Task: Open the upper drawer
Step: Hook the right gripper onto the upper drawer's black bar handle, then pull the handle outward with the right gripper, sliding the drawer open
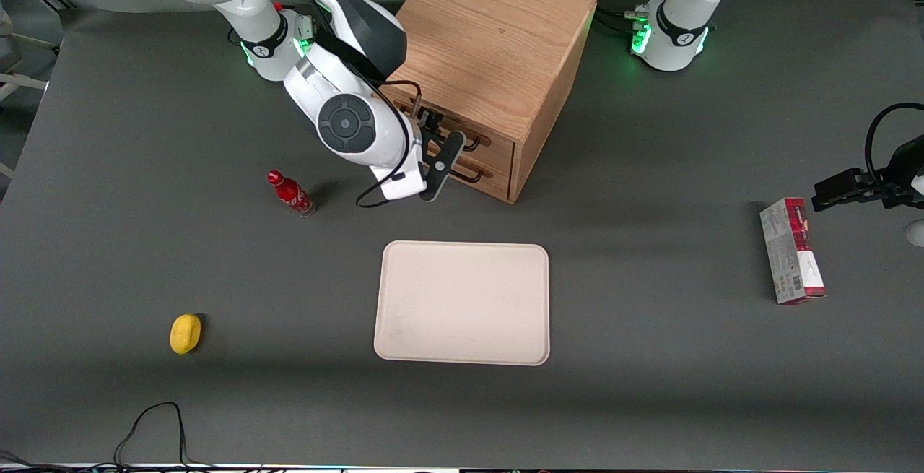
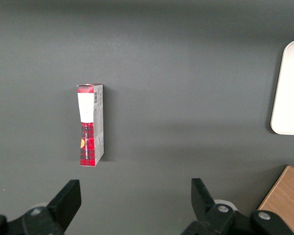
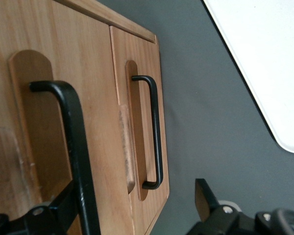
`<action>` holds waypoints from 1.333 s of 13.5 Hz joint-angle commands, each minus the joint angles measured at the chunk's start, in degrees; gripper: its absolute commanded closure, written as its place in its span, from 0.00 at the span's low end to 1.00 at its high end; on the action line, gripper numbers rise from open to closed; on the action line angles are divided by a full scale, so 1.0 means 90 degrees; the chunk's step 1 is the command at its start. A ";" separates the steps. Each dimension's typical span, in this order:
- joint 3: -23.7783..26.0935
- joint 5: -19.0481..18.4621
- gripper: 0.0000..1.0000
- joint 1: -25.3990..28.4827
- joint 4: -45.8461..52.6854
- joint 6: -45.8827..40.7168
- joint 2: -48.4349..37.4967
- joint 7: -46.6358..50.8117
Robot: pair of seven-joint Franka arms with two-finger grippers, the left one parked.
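We see the oak upper drawer [image 3: 49, 122] shut, black handle [image 3: 73, 147] between our gripper's [image 3: 132, 208] spread fingers. Dark grey table [image 1: 650, 357].

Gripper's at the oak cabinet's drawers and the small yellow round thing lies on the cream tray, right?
No. The front view shows the small yellow round thing on the grey table, apart from the cream tray; the gripper is at the oak cabinet's drawers.
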 commanded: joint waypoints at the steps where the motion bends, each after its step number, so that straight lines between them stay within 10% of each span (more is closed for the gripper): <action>1: 0.0007 -0.0181 0.00 0.0016 0.0053 0.0209 0.0134 -0.0122; 4: -0.0003 -0.0893 0.00 -0.0004 0.0345 0.0171 0.0202 -0.0491; 18: -0.1331 -0.1012 0.00 -0.0072 0.2484 0.0141 0.1325 -0.1890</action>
